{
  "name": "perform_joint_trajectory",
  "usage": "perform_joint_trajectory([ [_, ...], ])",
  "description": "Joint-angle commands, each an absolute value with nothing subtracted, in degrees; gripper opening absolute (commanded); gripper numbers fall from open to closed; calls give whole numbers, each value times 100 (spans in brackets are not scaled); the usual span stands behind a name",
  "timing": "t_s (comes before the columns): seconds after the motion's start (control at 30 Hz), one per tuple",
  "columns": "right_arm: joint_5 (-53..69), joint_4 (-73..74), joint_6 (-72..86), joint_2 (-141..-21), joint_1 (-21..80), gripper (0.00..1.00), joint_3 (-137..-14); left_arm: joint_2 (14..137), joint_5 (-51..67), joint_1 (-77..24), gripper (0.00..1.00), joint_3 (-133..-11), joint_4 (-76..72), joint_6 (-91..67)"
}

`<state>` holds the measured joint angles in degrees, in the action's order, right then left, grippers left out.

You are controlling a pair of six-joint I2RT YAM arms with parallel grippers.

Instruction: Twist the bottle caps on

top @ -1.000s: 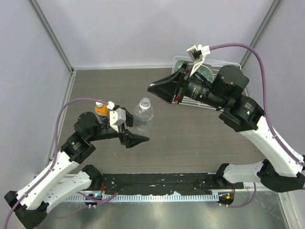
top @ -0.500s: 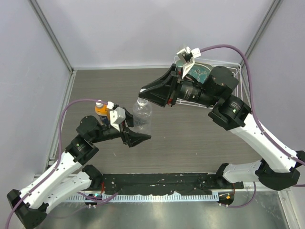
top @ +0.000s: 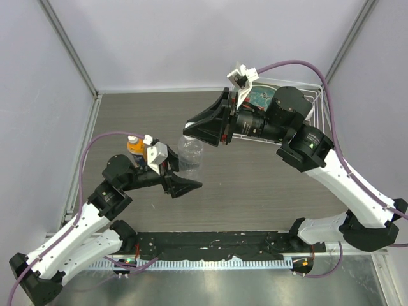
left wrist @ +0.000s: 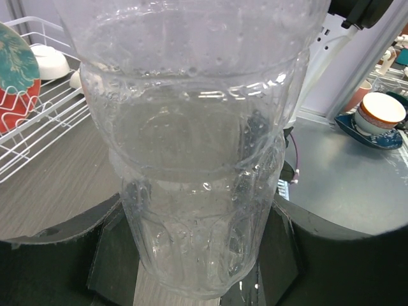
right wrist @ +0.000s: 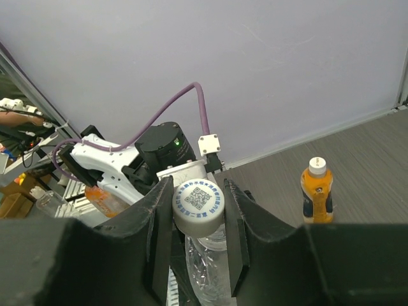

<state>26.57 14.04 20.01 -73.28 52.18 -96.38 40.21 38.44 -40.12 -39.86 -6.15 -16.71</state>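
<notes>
I have the clear bottle (top: 190,159) held upright above the grey wood-grain table (top: 255,185), left of centre. It is colourless, ribbed plastic, beaded inside with small droplets. The left gripper (top: 180,177) is clamped around its lower body. From my left wrist camera the bottle fills nearly the whole picture, with a black finger (left wrist: 57,255) pressed against either flank. The right gripper (top: 191,132) reaches in from the far right and covers the bottle's mouth in the overhead view, so I cannot see the top from there. The right wrist camera shows it: the jaws are closed on the white cap (right wrist: 199,204), a small round one with a blue-ringed printed code on its top. It sits right over the neck of the clear bottle. I cannot tell whether its threads have caught. The same view shows the orange bottle (right wrist: 317,191) standing upright and well apart on the table. It is shorter, filled with orange liquid, has a dark band on its label and wears a pale cap (right wrist: 317,166). Overhead it stands just behind the left arm's wrist. The left wrist view looks past the bottle to the white wire dish rack (left wrist: 44,127). That rack holds a red-and-teal plate (left wrist: 16,70) and a white bowl (left wrist: 51,60), and off to the other side a cup (left wrist: 380,109) sits on a dark saucer (left wrist: 347,124).
</notes>
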Motion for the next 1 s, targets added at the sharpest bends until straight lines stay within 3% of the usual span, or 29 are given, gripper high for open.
perform_joint_trajectory([
  [0.0, 2540, 1696, 1557, -7383, 5256, 1, -10001, 3937, 4052, -3999, 20, -4061, -826, -1784],
  [0.97, 3173, 2637, 1002, -7787, 5256, 1, -9933, 3867, 4034, -3885, 15, -4157, -1010, -1758],
])
